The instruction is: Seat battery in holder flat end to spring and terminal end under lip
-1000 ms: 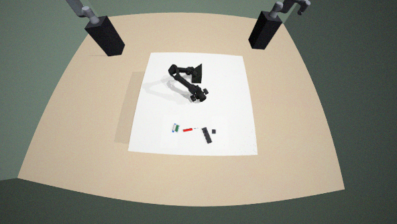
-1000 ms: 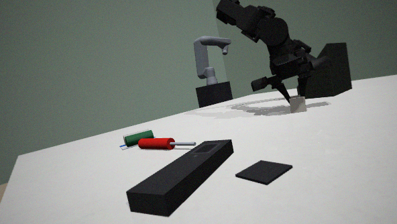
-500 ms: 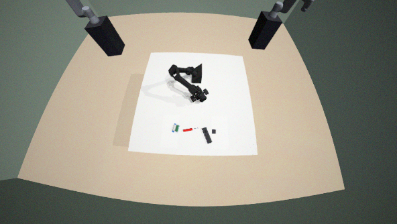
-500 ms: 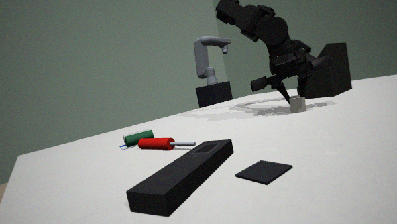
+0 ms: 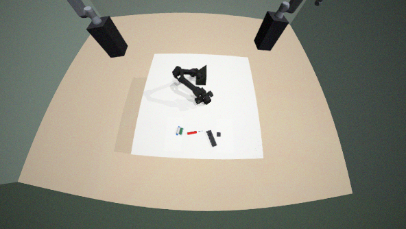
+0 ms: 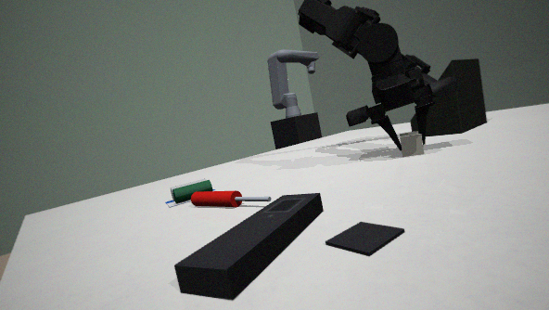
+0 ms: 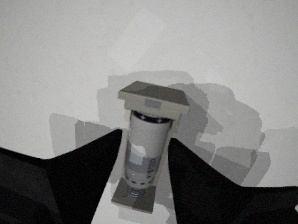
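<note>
The holder [image 6: 412, 148] [image 7: 155, 93] stands on the white surface, grey-beige. The battery [image 7: 149, 142] lies lengthwise in it in the wrist view, grey-white with a dark ring at its terminal end. That end is at the overhanging lip, its tip out of sight beneath it. The other end meets the coil spring [image 7: 135, 191]. The battery looks in line with the holder; whether it is fully down is hard to tell. My gripper [image 6: 412, 145] [image 7: 145, 139] is open, its fingers low on either side of holder and battery, with narrow gaps in the wrist view.
A black remote-like block [image 5: 211, 138] [image 6: 250, 237], a thin black square plate [image 5: 219, 134] [image 6: 366, 238], a red-handled screwdriver [image 5: 192, 132] [image 6: 215, 199] and a green cylinder [image 5: 181, 131] [image 6: 192, 190] in a pale frame lie away from the holder.
</note>
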`<state>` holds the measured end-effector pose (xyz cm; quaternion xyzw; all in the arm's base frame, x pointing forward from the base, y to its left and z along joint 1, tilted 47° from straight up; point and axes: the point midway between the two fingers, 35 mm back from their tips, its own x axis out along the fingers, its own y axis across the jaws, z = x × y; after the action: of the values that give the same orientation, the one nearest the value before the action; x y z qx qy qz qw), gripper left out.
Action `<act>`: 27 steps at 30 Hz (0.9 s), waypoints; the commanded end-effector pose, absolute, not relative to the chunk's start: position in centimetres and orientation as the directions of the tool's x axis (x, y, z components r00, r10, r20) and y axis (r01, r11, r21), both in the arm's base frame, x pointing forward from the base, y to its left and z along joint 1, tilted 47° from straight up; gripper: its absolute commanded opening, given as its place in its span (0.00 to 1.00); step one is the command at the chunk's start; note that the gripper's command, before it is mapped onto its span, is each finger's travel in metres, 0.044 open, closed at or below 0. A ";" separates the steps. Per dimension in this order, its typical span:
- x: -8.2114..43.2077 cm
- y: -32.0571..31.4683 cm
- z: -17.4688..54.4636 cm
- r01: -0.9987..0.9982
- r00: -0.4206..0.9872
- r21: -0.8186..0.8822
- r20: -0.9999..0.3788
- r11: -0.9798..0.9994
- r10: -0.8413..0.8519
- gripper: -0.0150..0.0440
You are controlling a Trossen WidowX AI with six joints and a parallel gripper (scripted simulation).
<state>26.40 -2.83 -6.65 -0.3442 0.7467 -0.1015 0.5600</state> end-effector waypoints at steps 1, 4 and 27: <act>26.5 -2.5 -6.4 -0.398 -0.134 -0.538 -0.768 0.743 -0.627 0.57; 26.5 -2.0 -5.9 -0.399 -0.134 -0.537 -0.768 0.743 -0.627 0.57; 26.8 3.7 -0.6 -0.400 -0.135 -0.534 -0.770 0.745 -0.624 1.00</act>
<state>26.76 3.52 -0.63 -0.3461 0.7461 -0.0988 0.5602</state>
